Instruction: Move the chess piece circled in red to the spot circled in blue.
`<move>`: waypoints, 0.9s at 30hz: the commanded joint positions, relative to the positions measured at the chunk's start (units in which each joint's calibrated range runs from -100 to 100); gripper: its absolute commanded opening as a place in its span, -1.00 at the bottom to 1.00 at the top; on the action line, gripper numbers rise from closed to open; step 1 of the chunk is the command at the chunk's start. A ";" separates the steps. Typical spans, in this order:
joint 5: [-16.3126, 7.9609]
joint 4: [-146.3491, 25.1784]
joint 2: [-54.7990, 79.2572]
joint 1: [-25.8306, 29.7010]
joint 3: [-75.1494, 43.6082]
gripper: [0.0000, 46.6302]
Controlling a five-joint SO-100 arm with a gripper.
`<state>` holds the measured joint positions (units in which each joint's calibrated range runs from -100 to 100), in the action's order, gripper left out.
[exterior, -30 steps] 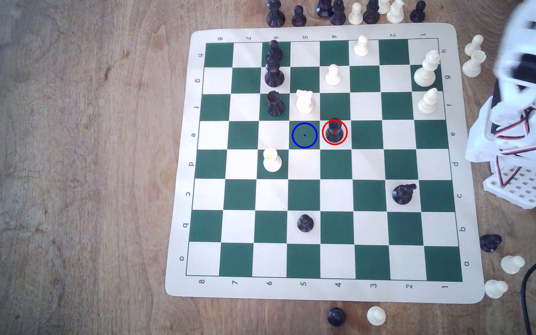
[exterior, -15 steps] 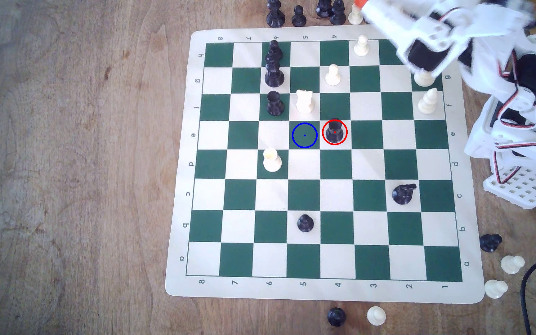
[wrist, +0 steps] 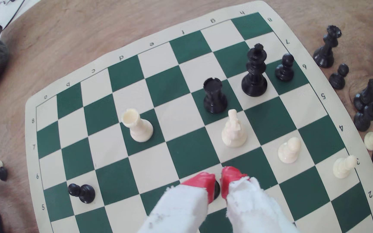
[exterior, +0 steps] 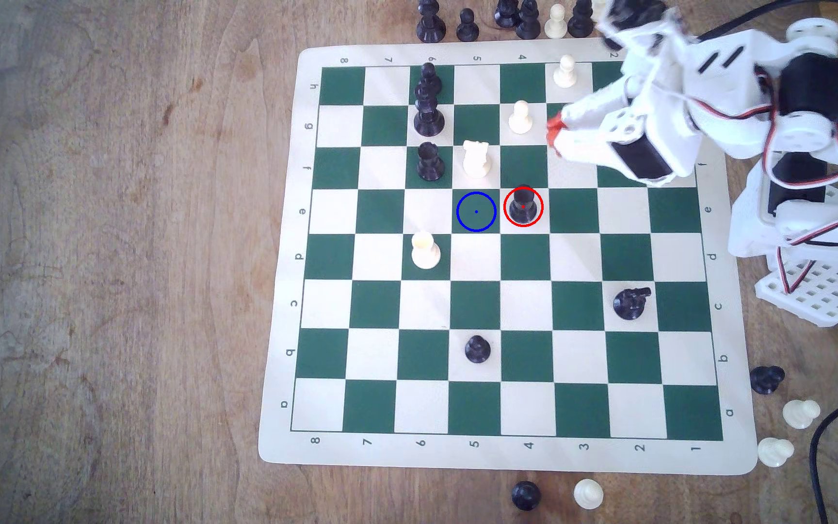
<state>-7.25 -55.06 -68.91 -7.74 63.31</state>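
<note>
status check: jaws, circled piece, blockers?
Gripper empty, jaws nearly closed, above the board short of the piece. Circled black piece untouched on its square. Blue-ringed square free; white rook adjacent.

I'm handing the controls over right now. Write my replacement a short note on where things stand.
Gripper: red-tipped jaws nearly together, holding nothing, hovering above the green and cream chessboard mat near a white pawn.
The stubby black plastic chess piece ringed in red stands upright on its cream square.
The blue-ringed dark green square beside it is free.
Done: approach only.
Left: open, grasp, lift, place, release.

soft even daylight, faint shadows; wrist view edges bulge, perhaps fisheye.
</note>
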 commanded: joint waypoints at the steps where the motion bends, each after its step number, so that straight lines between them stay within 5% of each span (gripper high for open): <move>1: -0.93 -2.76 16.03 -2.62 -14.35 -0.84; 10: -2.69 -1.29 29.53 -2.54 -16.07 -0.27; 27: -2.54 -1.62 43.53 0.98 -21.15 -0.04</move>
<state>-9.89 -56.81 -26.52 -6.86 47.13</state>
